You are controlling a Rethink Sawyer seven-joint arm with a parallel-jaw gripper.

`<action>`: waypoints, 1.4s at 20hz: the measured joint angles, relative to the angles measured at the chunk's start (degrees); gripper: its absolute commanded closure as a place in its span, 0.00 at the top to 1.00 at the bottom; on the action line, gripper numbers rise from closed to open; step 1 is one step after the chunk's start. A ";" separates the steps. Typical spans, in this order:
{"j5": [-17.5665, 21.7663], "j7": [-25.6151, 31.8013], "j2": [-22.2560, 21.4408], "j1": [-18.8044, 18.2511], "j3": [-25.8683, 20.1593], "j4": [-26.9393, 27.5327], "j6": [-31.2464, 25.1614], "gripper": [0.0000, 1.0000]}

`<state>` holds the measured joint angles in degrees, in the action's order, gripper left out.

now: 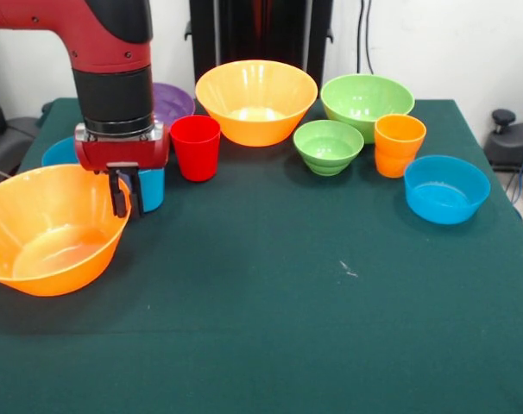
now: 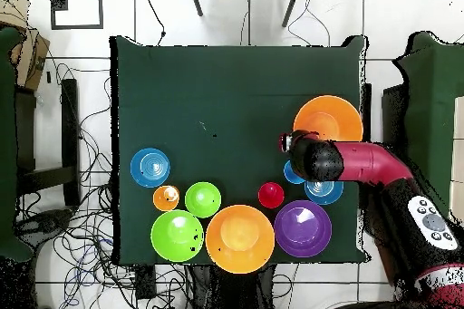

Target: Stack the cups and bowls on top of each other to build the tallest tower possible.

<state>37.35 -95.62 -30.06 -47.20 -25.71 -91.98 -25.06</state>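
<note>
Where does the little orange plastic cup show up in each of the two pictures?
Front view: the small orange plastic cup stands right of centre, toward the table's far side, just right of the small green plastic bowl.
Overhead view: the same cup sits lower left, just left of the small green bowl.
Shared landmark: the small green bowl, next to the cup in both views.

Seven bowls and three cups stand on one green-covered table.
</note>
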 measured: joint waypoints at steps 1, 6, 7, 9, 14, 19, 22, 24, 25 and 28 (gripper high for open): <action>0.00 -0.08 -0.45 1.00 0.91 -0.11 0.42 0.00; -0.04 -1.05 -1.72 5.69 4.51 -0.98 3.02 0.00; -0.06 -1.50 -1.88 6.91 5.36 -1.19 3.70 0.00; -0.19 -2.51 -2.11 9.20 6.84 -1.62 4.96 0.00; -1.49 -6.77 -2.70 16.17 11.00 -3.05 8.39 0.00; -2.71 -10.23 -2.71 21.63 14.33 -3.87 10.15 0.00; -3.53 -11.73 -2.71 24.14 16.03 -4.21 10.70 0.00; -4.46 -13.28 -2.71 26.80 17.86 -4.53 11.48 0.00; -4.82 -13.90 -2.71 27.75 18.51 -4.59 11.85 0.00; -6.23 -15.62 -2.58 30.32 20.18 -4.64 12.82 0.00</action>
<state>31.12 -111.24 -32.64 -16.88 -5.53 -96.62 -12.24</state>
